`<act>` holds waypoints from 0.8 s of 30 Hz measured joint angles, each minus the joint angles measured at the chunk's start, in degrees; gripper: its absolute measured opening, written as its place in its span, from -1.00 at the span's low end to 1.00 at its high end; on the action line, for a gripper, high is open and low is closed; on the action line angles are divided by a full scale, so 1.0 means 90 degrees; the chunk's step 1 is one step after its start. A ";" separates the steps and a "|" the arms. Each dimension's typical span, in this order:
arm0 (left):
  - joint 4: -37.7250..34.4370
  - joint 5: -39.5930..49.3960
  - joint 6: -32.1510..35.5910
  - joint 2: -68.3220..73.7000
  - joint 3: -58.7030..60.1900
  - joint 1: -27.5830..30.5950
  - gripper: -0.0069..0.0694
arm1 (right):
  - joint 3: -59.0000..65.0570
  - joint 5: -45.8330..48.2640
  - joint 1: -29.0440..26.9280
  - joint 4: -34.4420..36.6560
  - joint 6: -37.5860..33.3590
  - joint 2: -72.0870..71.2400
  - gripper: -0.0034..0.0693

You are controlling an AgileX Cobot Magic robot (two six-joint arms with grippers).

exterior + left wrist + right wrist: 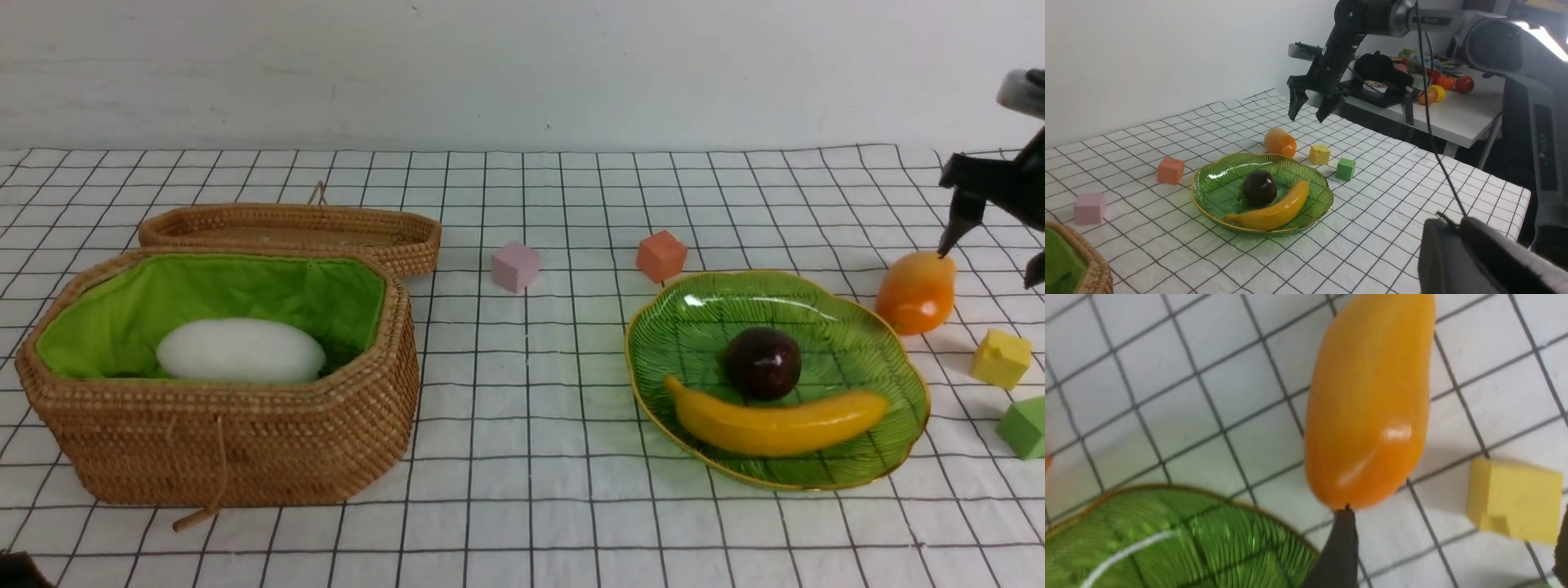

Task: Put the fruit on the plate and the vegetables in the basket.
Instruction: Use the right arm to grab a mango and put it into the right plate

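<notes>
The green glass plate (816, 310) holds a yellow banana (775, 425) and a dark-purple mangosteen (763, 363). Just right of the plate, an orange mango (916, 292) lies on the cloth. My right gripper (989, 261) hangs open above the mango, one fingertip (1345, 535) at the mango's (1372, 404) end. The left wrist view shows that gripper (1306, 118) clear above the mango (1280, 143). A white radish (241, 351) lies in the green-lined basket (229, 441). My left gripper (1453, 222) is shut and empty, held back from the plate (1216, 183).
The basket's shallow woven lid (294, 229) lies behind the basket. A pink cube (514, 266) and an orange cube (660, 256) sit mid-table. A yellow cube (1001, 358) and a green cube (1024, 426) sit right of the plate, close to the mango.
</notes>
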 joint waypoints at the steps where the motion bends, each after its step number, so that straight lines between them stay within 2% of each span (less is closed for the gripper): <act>1: 0.0000 0.0000 -0.0011 0.0000 0.0000 0.0000 -0.72 | -0.0030 -0.0016 -0.0008 0.0014 0.0000 0.0045 0.96; 10: 0.0007 0.0008 -0.0123 0.0000 0.0000 0.0000 -0.72 | -0.1475 0.0021 -0.0045 0.0873 -0.0019 0.1798 0.94; 15: 0.0013 0.0087 -0.0123 0.0000 0.0000 0.0000 -0.72 | -0.1737 0.0197 -0.0045 0.0863 -0.0028 0.2100 0.83; 17: 0.0026 0.0116 -0.0123 0.0000 0.0000 0.0000 -0.72 | -0.1801 0.0235 -0.0045 0.0870 -0.0052 0.2157 0.73; 24: 0.0062 0.0143 -0.0123 0.0061 0.0000 0.0000 -0.72 | -0.1777 0.0322 -0.0045 0.0892 -0.0565 0.2040 0.72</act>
